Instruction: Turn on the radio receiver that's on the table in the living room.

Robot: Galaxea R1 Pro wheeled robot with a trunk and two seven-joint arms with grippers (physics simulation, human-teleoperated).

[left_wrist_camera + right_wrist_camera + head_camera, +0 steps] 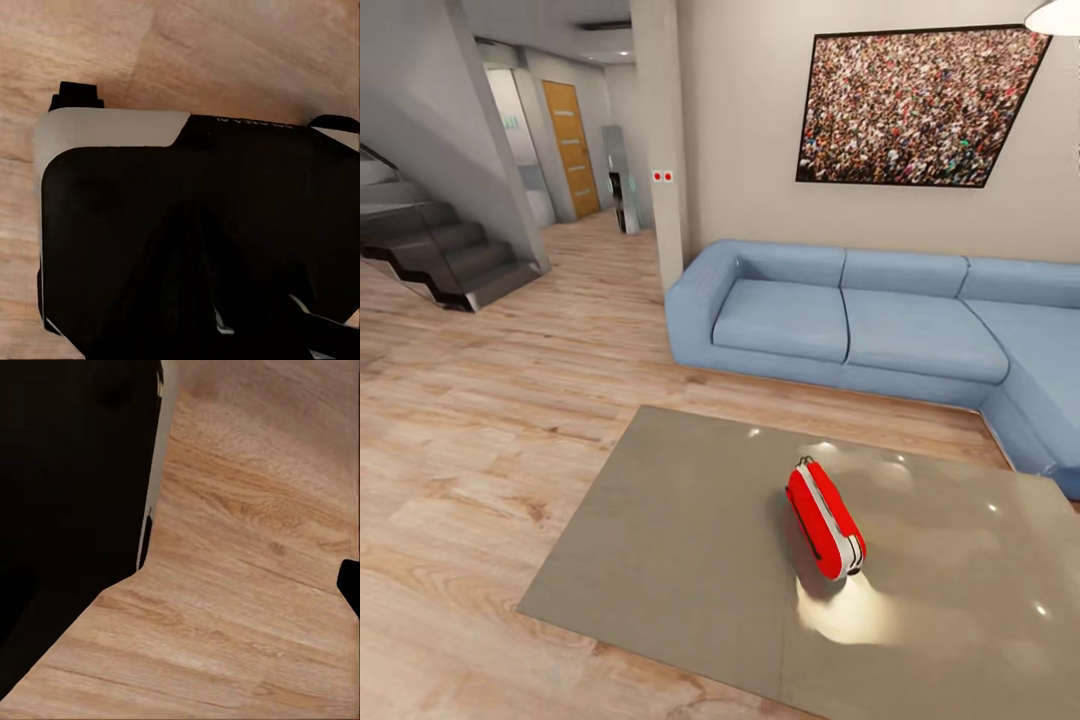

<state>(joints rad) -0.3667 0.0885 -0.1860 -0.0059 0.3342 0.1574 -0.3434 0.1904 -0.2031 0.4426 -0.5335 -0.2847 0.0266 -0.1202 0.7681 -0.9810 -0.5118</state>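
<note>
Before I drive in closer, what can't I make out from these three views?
- Radio, head view: it shows edge-on, so its face and any switch are hidden.
- Table, head view: its near and right parts are cut off by the frame.
- Left wrist view: dark robot body blocks the tool's state.
- Right wrist view: a dark body beside floor; tool state unknowable.

The head view looks down over the table [680, 540] and sofa [860, 320]; both wrist views face the plank floor [255, 607] closely.

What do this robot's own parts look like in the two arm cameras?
The left wrist view shows a glossy black body with rounded corners, a pale grey-white panel along one edge and small mirrored lettering. The right wrist view shows a similar black mass with a thin pale edge, above wood floor.
</note>
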